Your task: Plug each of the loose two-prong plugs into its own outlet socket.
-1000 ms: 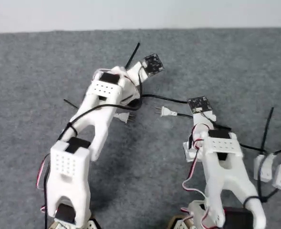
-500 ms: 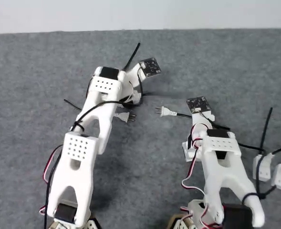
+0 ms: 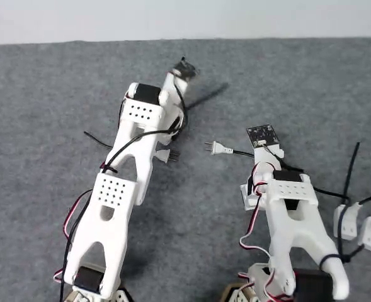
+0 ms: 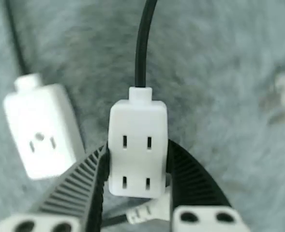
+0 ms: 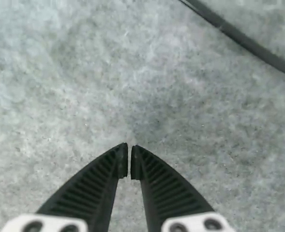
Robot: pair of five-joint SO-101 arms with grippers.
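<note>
Felt, grey and coarse, covers the counter (image 3: 59, 94). In the left wrist view the left claw (image 4: 137, 147) is clamped on a white outlet socket (image 4: 137, 121), one ribbed finger against each side. The socket's face, with two pairs of slots, is turned to the camera, and its socket cord (image 4: 142, 43) runs away from the claw. A second socket (image 4: 43, 130) lies on the felt just beside it, not touching, with its own cord cut off at the frame's edge. Beneath the held block, between the fingers, shows a small white piece (image 4: 143, 212) too blurred to name.

From the high view the left arm (image 3: 135, 138) stretches toward the far side and covers its claw. A two-prong plug (image 3: 215, 148) lies in the open between the arms, prongs toward the left arm, and its lead disappears under the right arm (image 3: 289, 201). A second plug (image 3: 167, 155) pokes out from under the left arm, its body largely hidden.

The right claw (image 5: 129, 162) hangs over the felt with its tips drawn together to a hairline gap, holding nothing. A black cord (image 5: 239, 36) crosses beyond it. At the counter's right edge sit three white blocks (image 3: 348, 221) on black cords, one cut off by the frame, and their faces cannot be made out.
</note>
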